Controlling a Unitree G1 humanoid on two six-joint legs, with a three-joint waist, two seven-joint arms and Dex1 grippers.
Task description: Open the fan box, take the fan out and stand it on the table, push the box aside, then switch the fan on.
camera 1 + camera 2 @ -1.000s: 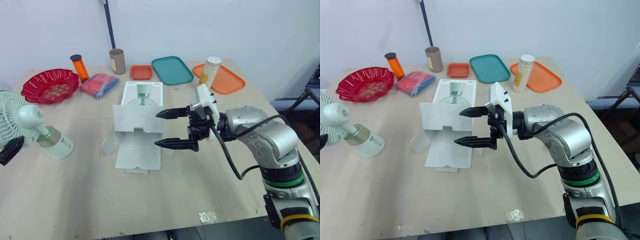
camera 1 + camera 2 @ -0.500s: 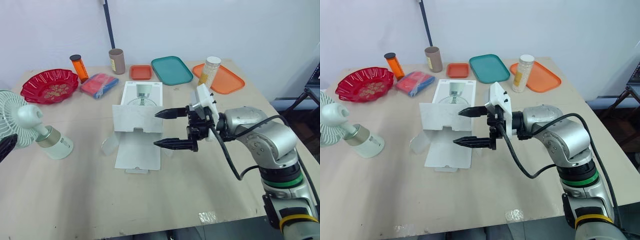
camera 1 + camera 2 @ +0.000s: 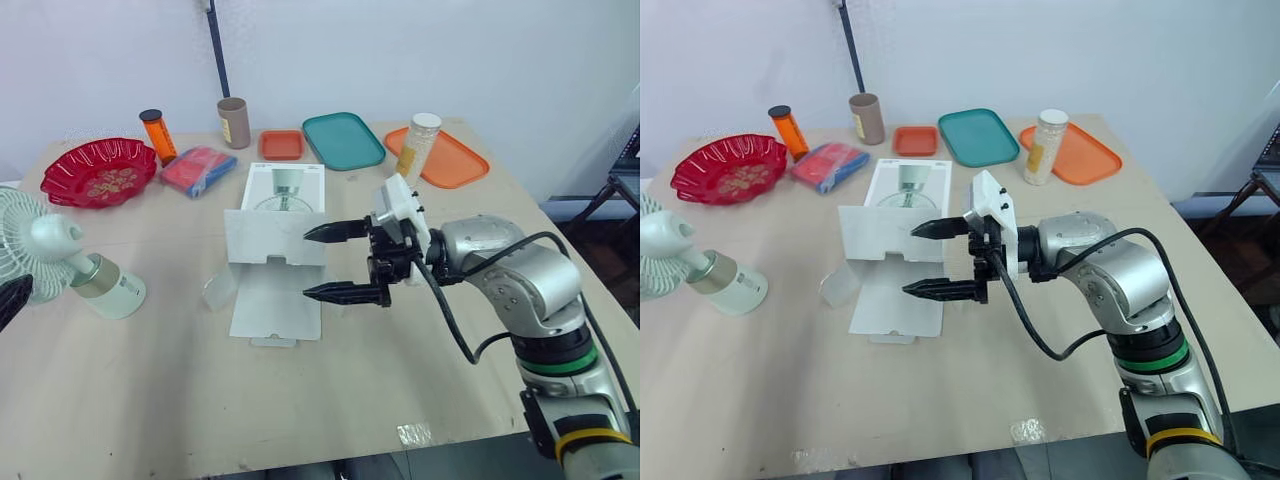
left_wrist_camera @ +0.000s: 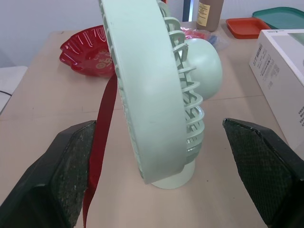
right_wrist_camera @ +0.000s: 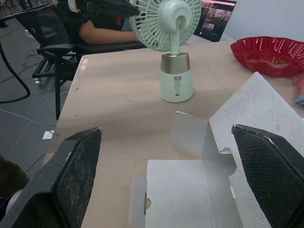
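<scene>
The pale green fan (image 3: 60, 258) stands upright on the table's left side, out of its box. The white fan box (image 3: 277, 230) lies in the middle with its flaps (image 3: 275, 300) spread open toward the front. My right gripper (image 3: 322, 262) is open, its black fingertips over the box's right edge and open flap, nothing between them. My left gripper (image 4: 156, 175) is open just in front of the fan (image 4: 156, 95), its fingers either side of the grille without touching it; one fingertip (image 3: 12, 298) pokes in at the table's left edge. The right wrist view shows the fan (image 5: 173, 52) beyond the flaps (image 5: 190, 190).
A red bowl (image 3: 98, 170), orange bottle (image 3: 158, 135), blue-red packet (image 3: 200, 168) and brown cup (image 3: 234, 121) line the back left. A small orange tray (image 3: 282, 144), teal tray (image 3: 343, 139), orange tray (image 3: 445, 158) and jar (image 3: 420, 140) stand at the back right. A seated person (image 5: 95, 23) sits past the table.
My right gripper has slid slightly left, further over the box's open end. My left gripper has drawn back from the fan toward the left edge.
</scene>
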